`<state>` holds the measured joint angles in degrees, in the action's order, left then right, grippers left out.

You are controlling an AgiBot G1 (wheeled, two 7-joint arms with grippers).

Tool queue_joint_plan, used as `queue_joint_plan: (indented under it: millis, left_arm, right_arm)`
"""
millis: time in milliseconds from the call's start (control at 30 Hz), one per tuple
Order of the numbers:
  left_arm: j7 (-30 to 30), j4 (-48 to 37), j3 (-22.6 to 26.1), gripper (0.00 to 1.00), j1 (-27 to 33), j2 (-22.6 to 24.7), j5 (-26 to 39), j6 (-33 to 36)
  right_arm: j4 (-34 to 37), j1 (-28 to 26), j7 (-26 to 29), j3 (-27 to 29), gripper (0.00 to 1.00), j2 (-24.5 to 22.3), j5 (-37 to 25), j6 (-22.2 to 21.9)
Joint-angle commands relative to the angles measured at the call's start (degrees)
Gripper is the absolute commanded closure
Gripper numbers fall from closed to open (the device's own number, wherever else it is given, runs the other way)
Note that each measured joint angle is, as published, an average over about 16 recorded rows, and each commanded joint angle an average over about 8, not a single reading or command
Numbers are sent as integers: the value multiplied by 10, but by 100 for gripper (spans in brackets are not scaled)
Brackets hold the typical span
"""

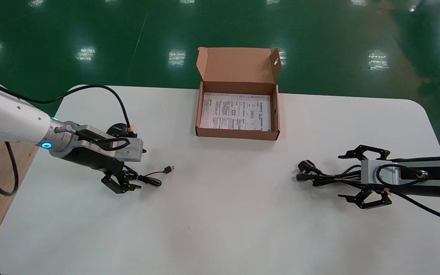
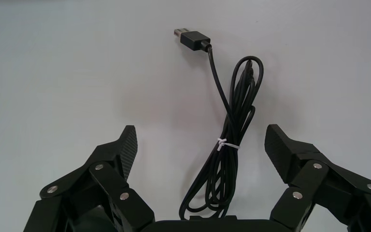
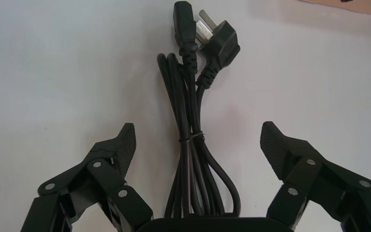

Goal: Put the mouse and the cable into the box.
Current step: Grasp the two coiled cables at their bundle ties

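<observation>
Straddling mouse cord (image 2: 227,143), left pincer (image 2: 200,140) apart; right pincer (image 3: 198,134) apart astride cable (image 3: 190,145); both poised to clamp; box (image 1: 237,134) open.

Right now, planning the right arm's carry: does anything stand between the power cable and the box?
Nothing visible does. The right gripper straddles the power cable, open; only bare table lies between it and the open box, which holds a printed sheet.
</observation>
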<state>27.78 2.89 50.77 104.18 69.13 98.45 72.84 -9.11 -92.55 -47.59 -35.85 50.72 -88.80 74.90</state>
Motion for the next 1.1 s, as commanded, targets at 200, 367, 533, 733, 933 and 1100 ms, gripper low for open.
queue_joint_plan:
  millis: [200, 367, 533, 733, 933, 1100]
  left_arm:
    - [-1, 3, 0, 100, 0, -2, 0, 3]
    - [-1, 4, 0, 100, 0, -2, 0, 4]
    - [-2, 5, 0, 100, 0, -2, -1, 5]
    - [-2, 6, 0, 100, 0, -3, -1, 5]
    - [-2, 6, 0, 100, 0, -3, -1, 6]
    - [-2, 6, 0, 100, 0, -3, -1, 6]
  right_arm:
    - [-4, 2, 1, 1, 100, -2, 2, 3]
    - [-6, 2, 1, 1, 100, -3, 2, 4]
    - [-7, 2, 2, 1, 100, -3, 2, 5]
    - [-8, 3, 2, 1, 100, -3, 3, 6]
    - [-8, 3, 2, 1, 100, -4, 3, 6]
    - [-8, 3, 2, 1, 100, -4, 3, 6]
